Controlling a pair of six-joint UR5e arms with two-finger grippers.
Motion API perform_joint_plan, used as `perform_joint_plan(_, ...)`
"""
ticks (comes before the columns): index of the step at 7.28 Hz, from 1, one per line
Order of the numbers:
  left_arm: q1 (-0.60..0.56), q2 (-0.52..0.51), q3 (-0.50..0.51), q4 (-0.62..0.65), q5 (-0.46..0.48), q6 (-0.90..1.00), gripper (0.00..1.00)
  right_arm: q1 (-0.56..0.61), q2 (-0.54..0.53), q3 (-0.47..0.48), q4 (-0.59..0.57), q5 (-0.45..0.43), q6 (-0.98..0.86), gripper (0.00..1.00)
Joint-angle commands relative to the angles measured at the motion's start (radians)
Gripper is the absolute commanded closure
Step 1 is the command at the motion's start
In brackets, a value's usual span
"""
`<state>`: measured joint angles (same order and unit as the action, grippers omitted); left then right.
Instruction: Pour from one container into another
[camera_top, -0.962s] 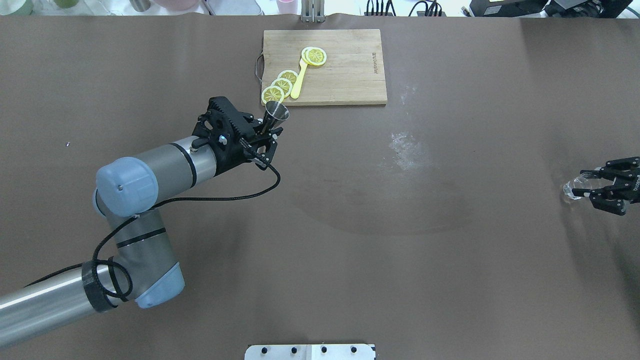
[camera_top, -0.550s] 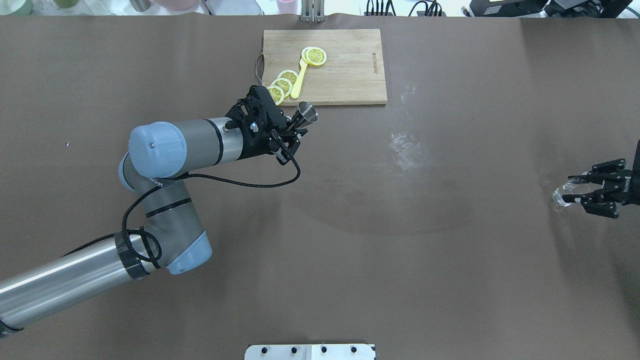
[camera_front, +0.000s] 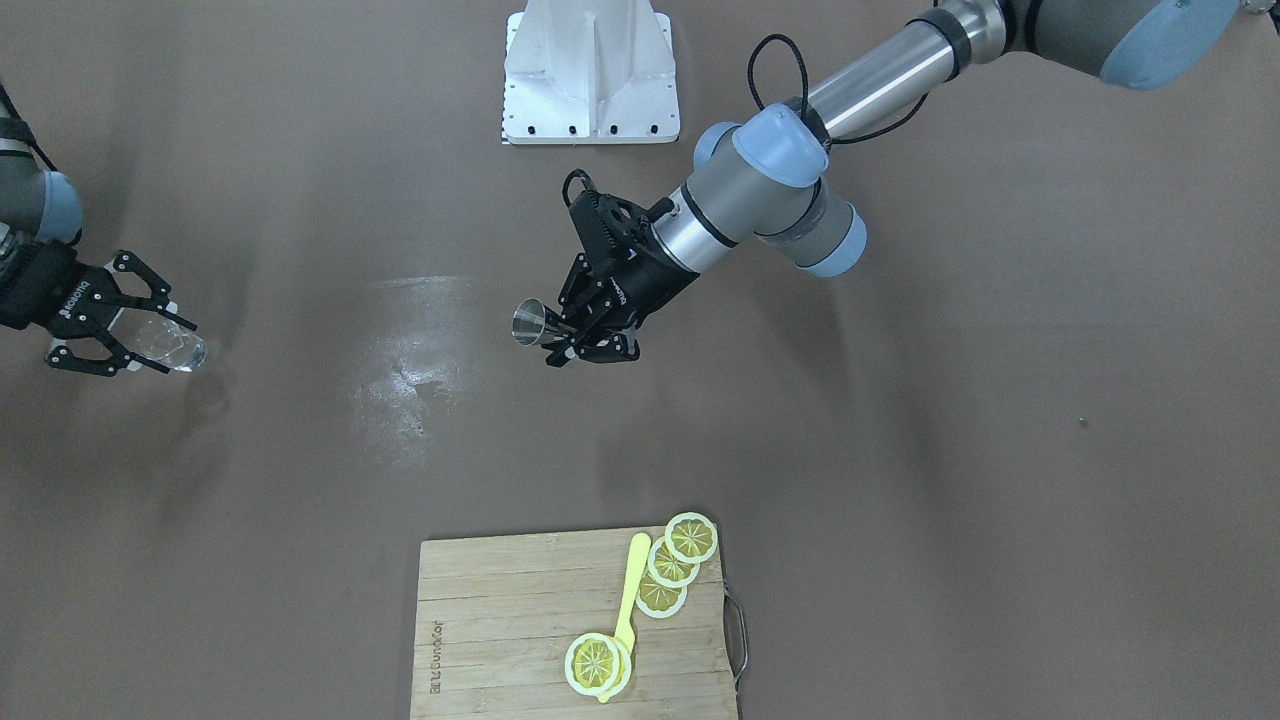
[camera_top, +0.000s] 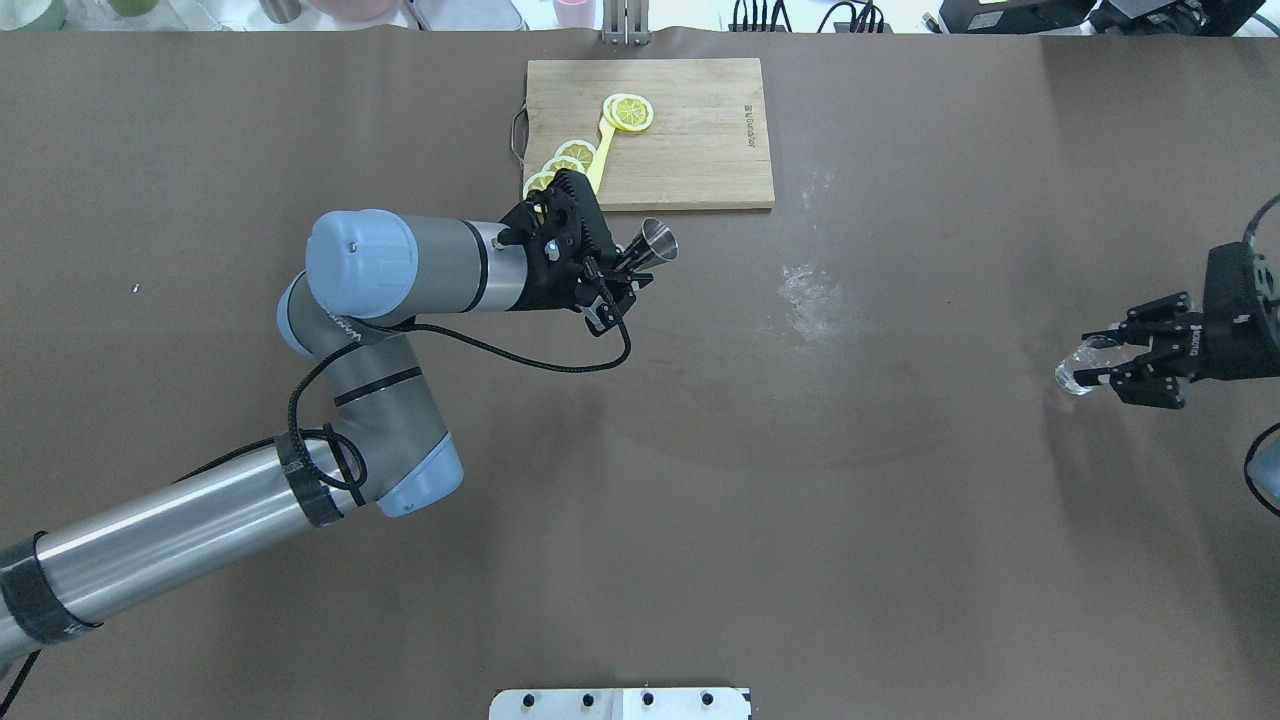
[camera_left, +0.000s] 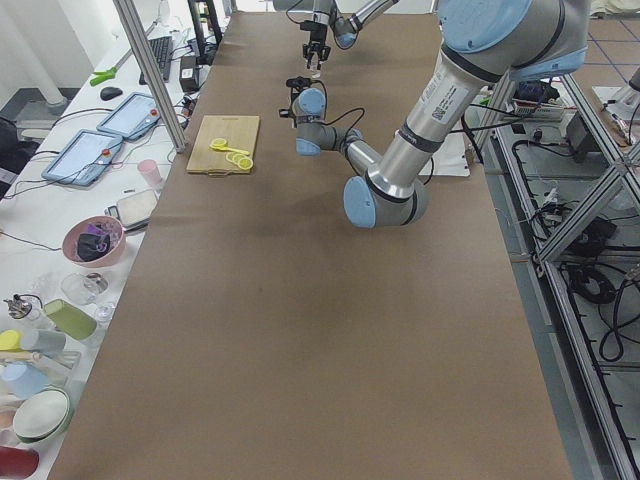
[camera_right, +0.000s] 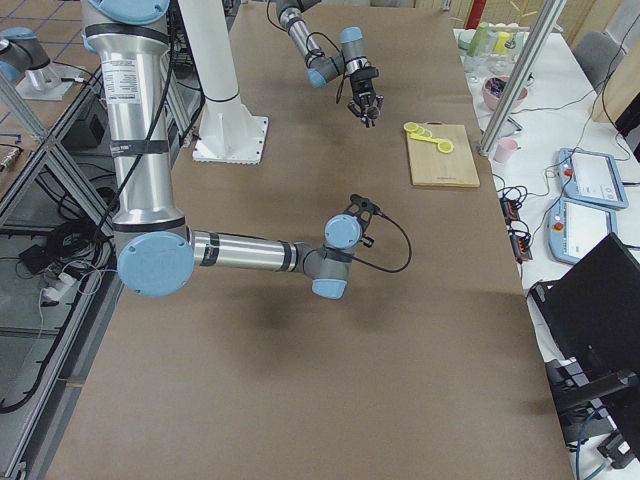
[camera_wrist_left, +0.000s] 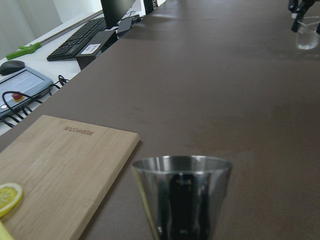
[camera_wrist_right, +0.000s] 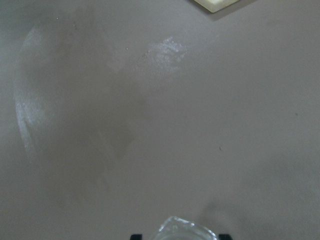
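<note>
Seen from across the worktop (camera_front: 900, 450), the left claw (camera_front: 572, 340) is clamped on the waist of the steel jigger (camera_front: 530, 325), held above the middle, near the cutting board (camera_front: 500, 620). From overhead, the right claw (camera_top: 1100, 358) grips the clear glass cup (camera_top: 1072, 376) at the far right side, well apart from the jigger. The jigger is tipped well over toward the cup's side; the carry likely calls for holding it so until its lip is over the cup, then tilting further slowly.

Silver tubes (camera_top: 170, 535), pale-blue joint caps (camera_top: 355, 250), black cable (camera_top: 570, 369).
</note>
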<state>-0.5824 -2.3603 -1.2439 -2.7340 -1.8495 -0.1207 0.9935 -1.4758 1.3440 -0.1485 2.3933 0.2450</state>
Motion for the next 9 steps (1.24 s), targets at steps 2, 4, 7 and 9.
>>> perform_joint_plan(2,0.004,-0.057,0.154,-0.209,-0.011,0.010,1.00,-0.023,0.045,0.136,-0.276,-0.028,-0.146,1.00)
perform_joint_plan(4,0.018,-0.076,0.181,-0.280,-0.004,0.009,1.00,-0.027,0.106,0.243,-0.504,-0.033,-0.200,1.00)
perform_joint_plan(7,0.041,-0.100,0.242,-0.371,0.041,0.004,1.00,-0.065,0.169,0.424,-0.829,-0.107,-0.295,1.00)
perform_joint_plan(9,0.056,-0.106,0.282,-0.423,0.056,0.003,1.00,-0.113,0.222,0.565,-1.099,-0.193,-0.399,1.00)
